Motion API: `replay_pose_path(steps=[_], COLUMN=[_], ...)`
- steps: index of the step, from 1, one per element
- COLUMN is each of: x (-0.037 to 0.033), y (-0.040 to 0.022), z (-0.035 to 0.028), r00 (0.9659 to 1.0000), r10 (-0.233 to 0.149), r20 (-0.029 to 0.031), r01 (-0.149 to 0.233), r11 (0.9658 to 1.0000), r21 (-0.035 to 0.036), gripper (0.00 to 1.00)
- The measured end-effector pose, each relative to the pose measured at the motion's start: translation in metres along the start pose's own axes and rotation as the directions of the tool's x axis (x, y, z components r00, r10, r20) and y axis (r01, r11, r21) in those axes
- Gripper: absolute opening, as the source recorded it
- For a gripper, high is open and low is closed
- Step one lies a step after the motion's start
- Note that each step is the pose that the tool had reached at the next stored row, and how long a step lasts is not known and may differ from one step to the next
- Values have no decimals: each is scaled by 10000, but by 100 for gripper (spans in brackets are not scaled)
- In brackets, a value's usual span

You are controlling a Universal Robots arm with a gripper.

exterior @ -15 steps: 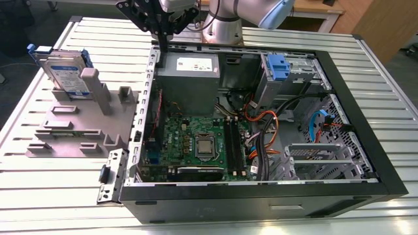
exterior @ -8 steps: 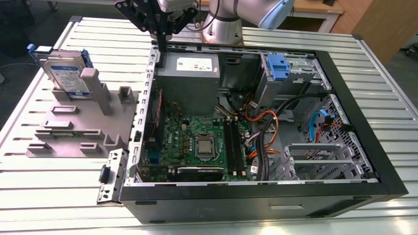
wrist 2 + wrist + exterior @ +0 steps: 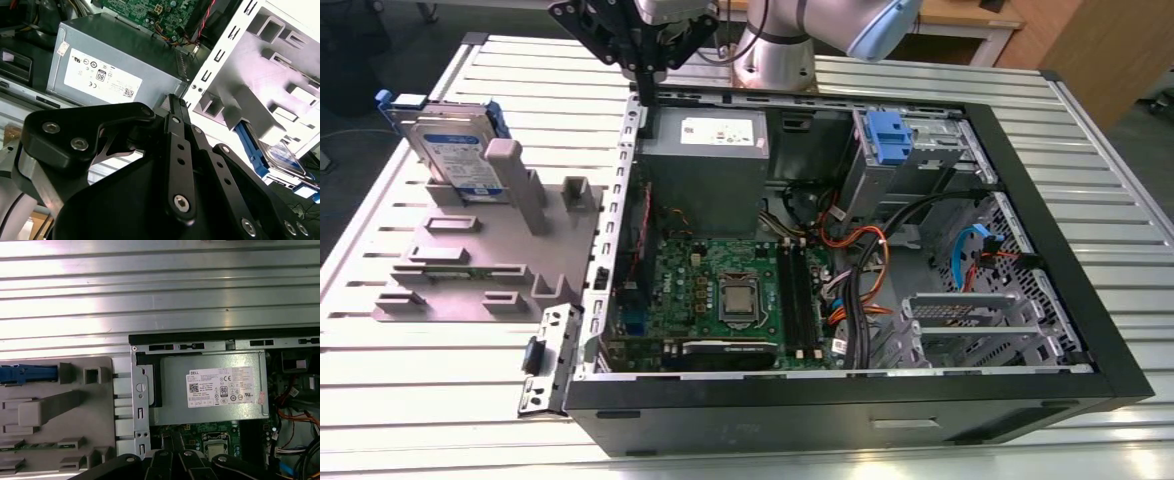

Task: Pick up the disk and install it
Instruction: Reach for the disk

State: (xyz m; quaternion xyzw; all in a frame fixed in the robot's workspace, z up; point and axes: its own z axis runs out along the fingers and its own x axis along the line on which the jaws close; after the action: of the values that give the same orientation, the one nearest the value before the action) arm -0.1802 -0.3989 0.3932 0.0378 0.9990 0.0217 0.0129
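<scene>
Silver with blue rails, the disk point(image 3: 454, 150) stands untouched, upright in the grey fixture point(image 3: 494, 255) beside the open computer case point(image 3: 787, 420), at the exterior view's left. The gripper point(image 3: 644, 70) is held above the case's edge by the power supply point(image 3: 707, 140), fingers closed on nothing. Pickup is judged not begun, calling for parted fingers over the fixture.
</scene>
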Motion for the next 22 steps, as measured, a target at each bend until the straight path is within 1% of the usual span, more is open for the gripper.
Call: replay_pose_path(steps=[22], x=[63], y=[-5], z=[-1], r00=[10000], r10=[0], r20=[-1], r01=[0], r11=[10000], r21=[0], gripper=[11])
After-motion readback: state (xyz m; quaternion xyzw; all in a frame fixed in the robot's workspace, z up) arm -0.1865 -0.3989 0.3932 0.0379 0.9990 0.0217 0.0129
